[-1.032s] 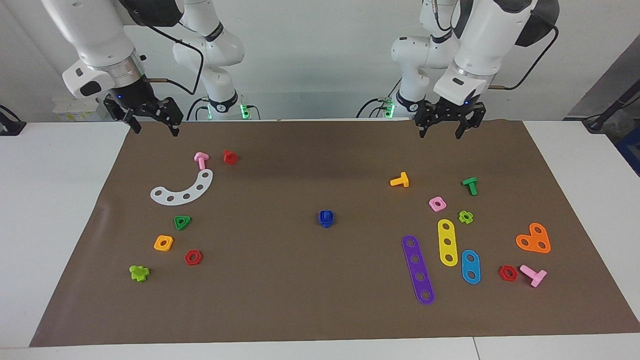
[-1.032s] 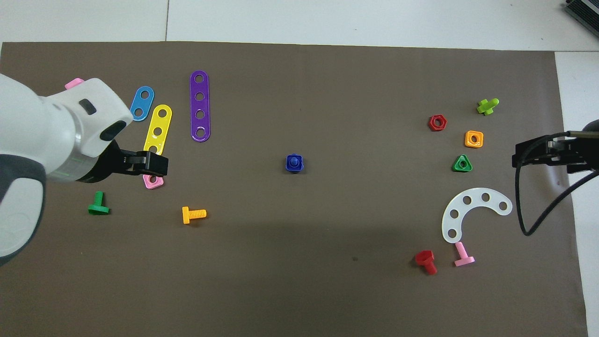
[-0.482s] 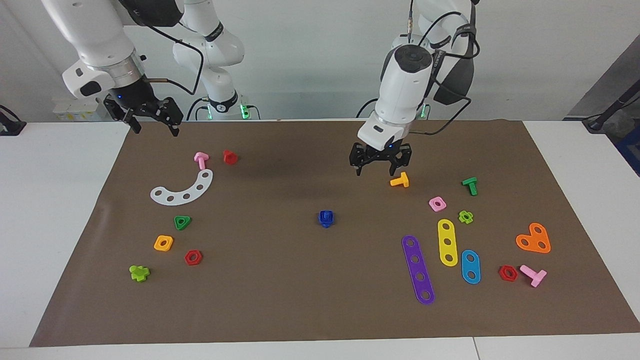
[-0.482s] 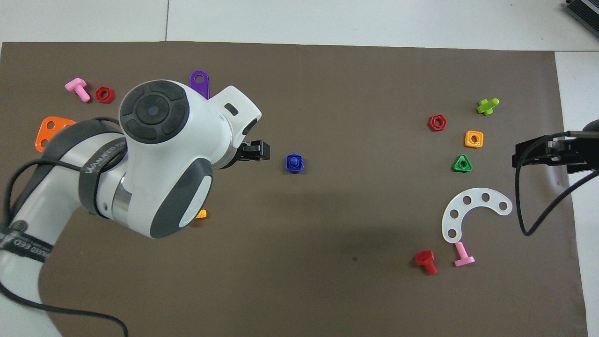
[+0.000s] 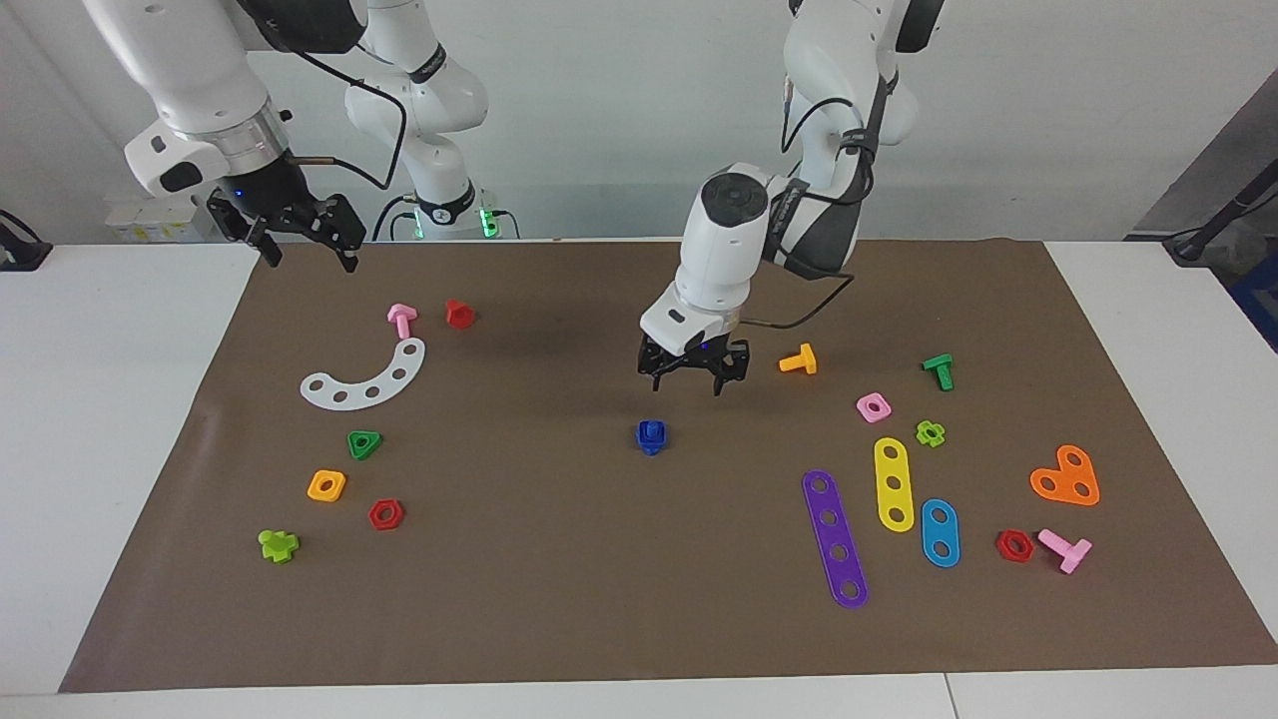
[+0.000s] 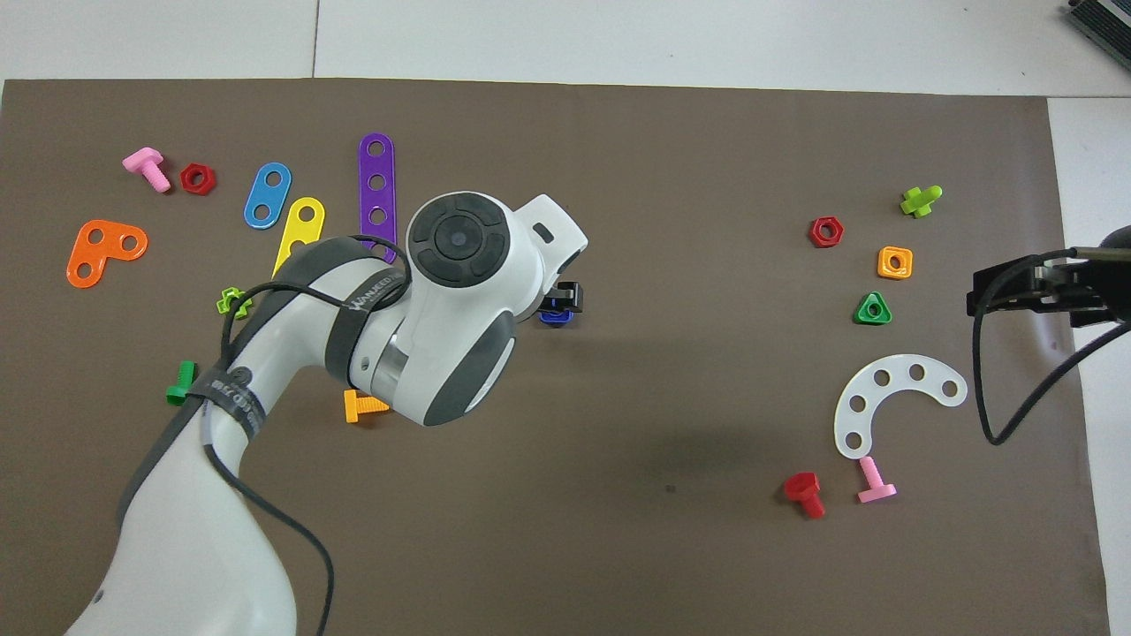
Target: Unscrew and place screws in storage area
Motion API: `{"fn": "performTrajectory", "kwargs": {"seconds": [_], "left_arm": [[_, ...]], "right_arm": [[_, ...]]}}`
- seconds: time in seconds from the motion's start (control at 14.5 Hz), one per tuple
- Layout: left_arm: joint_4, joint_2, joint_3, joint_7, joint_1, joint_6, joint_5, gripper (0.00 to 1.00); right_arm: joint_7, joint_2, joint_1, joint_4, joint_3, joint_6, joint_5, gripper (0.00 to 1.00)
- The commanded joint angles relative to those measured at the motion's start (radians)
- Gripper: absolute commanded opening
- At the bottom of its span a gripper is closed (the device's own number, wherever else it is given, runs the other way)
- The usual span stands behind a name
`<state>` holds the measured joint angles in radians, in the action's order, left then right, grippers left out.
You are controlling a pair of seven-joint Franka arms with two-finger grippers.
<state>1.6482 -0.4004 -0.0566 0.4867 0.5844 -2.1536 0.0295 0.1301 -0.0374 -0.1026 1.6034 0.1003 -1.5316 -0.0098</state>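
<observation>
Barely begun — blue screw [image 5: 651, 436] sits untouched at frame centre on mat [image 5: 599, 599], nut not yet off. Left gripper [image 5: 693, 377] hangs just above it, fingers spread, empty. Right gripper [image 5: 300, 240] waits upper left, fingers apart. Unscrewing, storing both remain.

A small dark-blue plastic toy bolt [image 5: 651, 436] stands near the middle of the facing view, slightly below and left of centre, on the brown mat. Its stubby shank points up from a wider, flat dark-blue base of the same colour. In the overhead view only its lower edge [image 6: 555, 319] shows, just left of centre, the rest being covered.
</observation>
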Motion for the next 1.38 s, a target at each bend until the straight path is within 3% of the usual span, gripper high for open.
{"fn": "performTrajectory", "kwargs": {"seconds": [0.0, 0.41, 1.31], "left_arm": [[-0.050, -0.070, 0.020, 0.015, 0.032, -0.044, 0.003, 0.94], [-0.012, -0.101, 0.020, 0.012, 0.032, -0.133, -0.033, 0.89], [-0.015, -0.160, 0.020, 0.013, 0.032, -0.173, -0.062, 0.80]], "right_arm": [[0.009, -0.012, 0.003, 0.009, -0.002, 0.007, 0.008, 1.00], [0.009, -0.012, 0.003, 0.009, -0.002, 0.007, 0.008, 1.00], [0.009, -0.012, 0.003, 0.009, -0.002, 0.007, 0.008, 1.00]]}}
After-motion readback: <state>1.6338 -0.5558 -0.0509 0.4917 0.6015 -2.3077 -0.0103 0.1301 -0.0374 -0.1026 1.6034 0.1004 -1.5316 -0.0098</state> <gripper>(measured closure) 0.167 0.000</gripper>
